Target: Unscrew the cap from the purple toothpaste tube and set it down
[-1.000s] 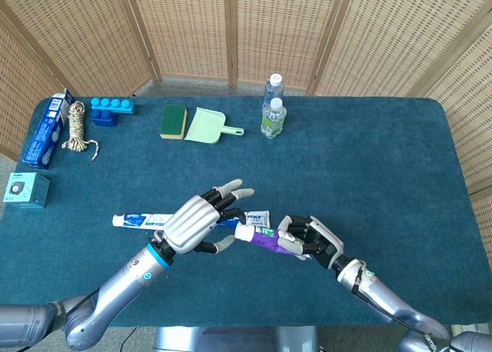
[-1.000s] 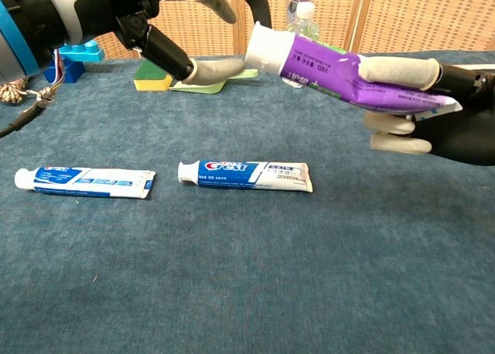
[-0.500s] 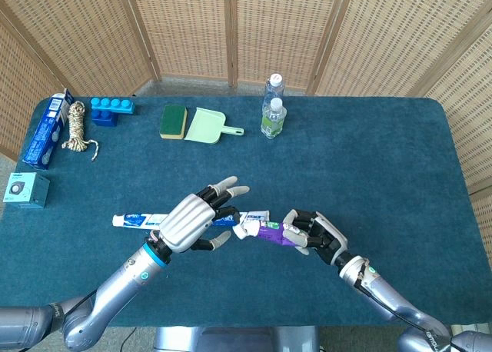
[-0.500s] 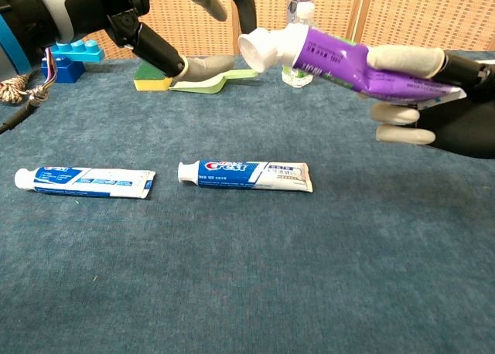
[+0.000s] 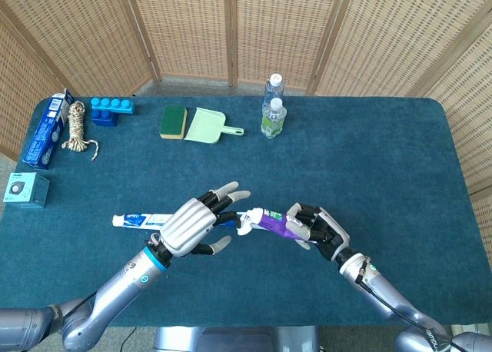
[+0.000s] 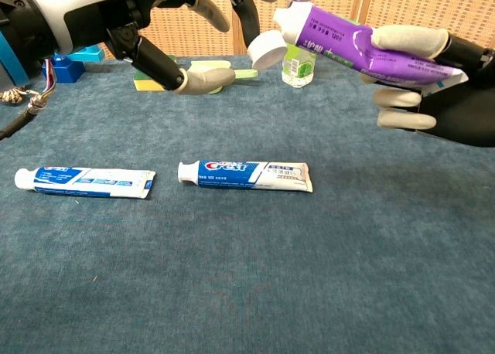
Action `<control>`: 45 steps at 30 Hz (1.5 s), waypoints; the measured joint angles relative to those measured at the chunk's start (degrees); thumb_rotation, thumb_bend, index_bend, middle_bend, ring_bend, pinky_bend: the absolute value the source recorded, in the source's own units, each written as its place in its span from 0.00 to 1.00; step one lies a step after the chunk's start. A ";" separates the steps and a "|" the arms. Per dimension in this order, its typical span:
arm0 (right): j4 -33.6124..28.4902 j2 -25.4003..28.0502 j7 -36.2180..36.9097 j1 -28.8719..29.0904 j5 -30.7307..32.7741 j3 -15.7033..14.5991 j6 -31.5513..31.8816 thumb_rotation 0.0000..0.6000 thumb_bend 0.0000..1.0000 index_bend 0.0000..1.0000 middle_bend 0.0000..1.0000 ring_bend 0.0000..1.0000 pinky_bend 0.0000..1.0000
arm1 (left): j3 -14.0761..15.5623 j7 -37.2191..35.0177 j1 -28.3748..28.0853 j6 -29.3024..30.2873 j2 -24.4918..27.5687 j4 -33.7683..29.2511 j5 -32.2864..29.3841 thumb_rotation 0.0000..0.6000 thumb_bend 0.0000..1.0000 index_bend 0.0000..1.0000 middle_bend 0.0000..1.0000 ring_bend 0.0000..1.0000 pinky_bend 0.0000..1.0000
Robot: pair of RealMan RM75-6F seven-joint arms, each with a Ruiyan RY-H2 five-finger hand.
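A table [image 5: 384, 160] covered in dark teal carpet-like fabric is seen whole, against woven cane screens, only from the head view. The soft purple tube [image 6: 363, 49] is gripped by the right hand [image 6: 433, 83] above the near edge. Both views show the round white cap [image 6: 267, 50] off the nozzle, pinched in the left hand [image 5: 192, 225].

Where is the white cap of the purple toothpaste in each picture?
Head view: the white cap sits near the middle, between the left hand and the purple tube.
Chest view: the cap is at the top centre, just left of the tube.
Shared landmark: the Crest tube lying on the table, mostly hidden in the head view.
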 measured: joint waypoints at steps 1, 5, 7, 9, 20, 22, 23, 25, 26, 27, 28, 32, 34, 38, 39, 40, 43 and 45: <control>-0.07 -0.02 -0.26 -0.05 0.05 0.09 -0.04 1.00 0.65 0.98 0.76 0.81 0.90 | 0.06 0.00 0.06 0.06 0.05 -0.04 0.19 1.00 0.36 0.50 0.12 0.01 0.19; -0.92 -0.19 -1.51 -0.38 0.72 0.81 -0.14 1.00 0.65 0.98 0.76 0.81 0.90 | 0.42 -0.05 0.19 -0.13 0.09 0.01 0.46 1.00 0.36 0.47 0.08 0.00 0.19; -1.18 -0.25 -2.40 -0.47 0.88 0.96 -0.20 1.00 0.65 0.98 0.76 0.81 0.90 | 0.48 -0.04 0.26 -0.07 0.09 0.12 0.72 1.00 0.36 0.45 0.07 0.00 0.18; -1.27 -0.30 -3.65 -0.52 0.93 1.00 -0.35 1.00 0.65 0.98 0.76 0.81 0.90 | 0.36 -0.30 0.38 0.30 0.23 0.03 1.10 1.00 0.36 0.40 0.04 0.00 0.18; -0.45 -0.74 -12.80 -0.98 2.35 0.53 -0.46 1.00 0.65 0.99 0.76 0.81 0.90 | -0.74 -2.61 3.21 5.34 6.26 -3.26 4.36 1.00 0.35 0.25 0.00 0.00 0.15; -0.07 -0.74 -15.02 -1.07 2.84 0.31 -0.28 1.00 0.65 0.99 0.76 0.80 0.90 | -0.65 -2.96 4.29 6.47 7.80 -3.91 4.63 1.00 0.35 0.24 0.00 0.00 0.15; 0.24 -0.75 -16.79 -1.14 3.34 0.18 -0.04 1.00 0.65 1.00 0.76 0.80 0.89 | -0.56 -3.13 4.81 6.96 8.49 -4.15 4.69 1.00 0.35 0.24 0.00 0.00 0.15; 0.71 -0.82 -19.84 -1.24 4.38 0.02 0.45 1.00 0.64 1.00 0.76 0.79 0.88 | -0.26 -3.58 6.05 8.14 10.12 -4.65 4.85 1.00 0.35 0.24 0.00 0.00 0.15; 1.02 -0.89 -21.97 -1.32 5.23 -0.05 0.86 1.00 0.64 1.00 0.76 0.79 0.87 | -0.10 -3.80 6.60 8.61 10.78 -4.81 4.89 1.00 0.35 0.24 0.00 0.00 0.15; 1.31 -0.92 -23.62 -1.36 5.82 -0.10 1.22 1.00 0.64 1.00 0.76 0.78 0.87 | 0.16 -4.09 7.42 9.27 11.64 -4.96 4.90 1.00 0.35 0.24 0.00 0.00 0.15; 1.61 -0.96 -25.32 -1.41 6.35 -0.14 1.59 1.00 0.64 1.00 0.76 0.78 0.86 | 0.39 -4.35 8.10 9.82 12.37 -5.06 4.91 1.00 0.35 0.24 0.00 0.00 0.15; 3.04 -1.35 -32.65 -1.51 9.43 -0.08 3.15 1.00 0.63 1.00 0.76 0.74 0.78 | 1.49 -6.17 11.15 12.30 15.54 -5.51 4.96 1.00 0.35 0.23 0.00 0.00 0.15; 4.05 -1.72 -34.96 -1.49 10.44 -0.03 3.54 1.00 0.63 1.00 0.75 0.73 0.73 | 2.00 -7.17 12.57 13.36 17.00 -5.73 4.84 1.00 0.35 0.23 0.00 0.00 0.15; 7.10 -3.77 -38.02 -1.52 12.24 0.32 4.38 1.00 0.63 0.99 0.75 0.71 0.67 | 2.86 -8.63 15.14 15.16 19.48 -6.00 4.41 1.00 0.35 0.23 0.00 0.00 0.14; 7.72 -4.33 -38.17 -1.53 12.51 0.46 4.46 1.00 0.63 0.99 0.74 0.70 0.64 | 3.13 -9.03 15.94 15.67 20.22 -6.04 4.20 1.00 0.35 0.23 0.00 0.00 0.14; 8.34 -4.78 -38.26 -1.52 12.62 0.59 4.42 1.00 0.63 0.99 0.73 0.69 0.62 | 3.33 -9.33 16.53 16.03 20.75 -6.06 4.04 1.00 0.35 0.23 0.00 0.00 0.14; 10.52 -6.10 -38.70 -1.45 12.50 0.91 4.18 1.00 0.60 0.96 0.66 0.62 0.52 | 4.01 -10.29 18.41 17.14 22.40 -6.03 3.53 1.00 0.35 0.23 0.00 0.00 0.15; 12.11 -6.90 -39.32 -1.34 12.11 1.02 3.93 1.00 0.58 0.89 0.62 0.55 0.41 | 4.44 -10.90 19.67 17.92 23.37 -5.94 3.24 1.00 0.35 0.23 0.00 0.00 0.14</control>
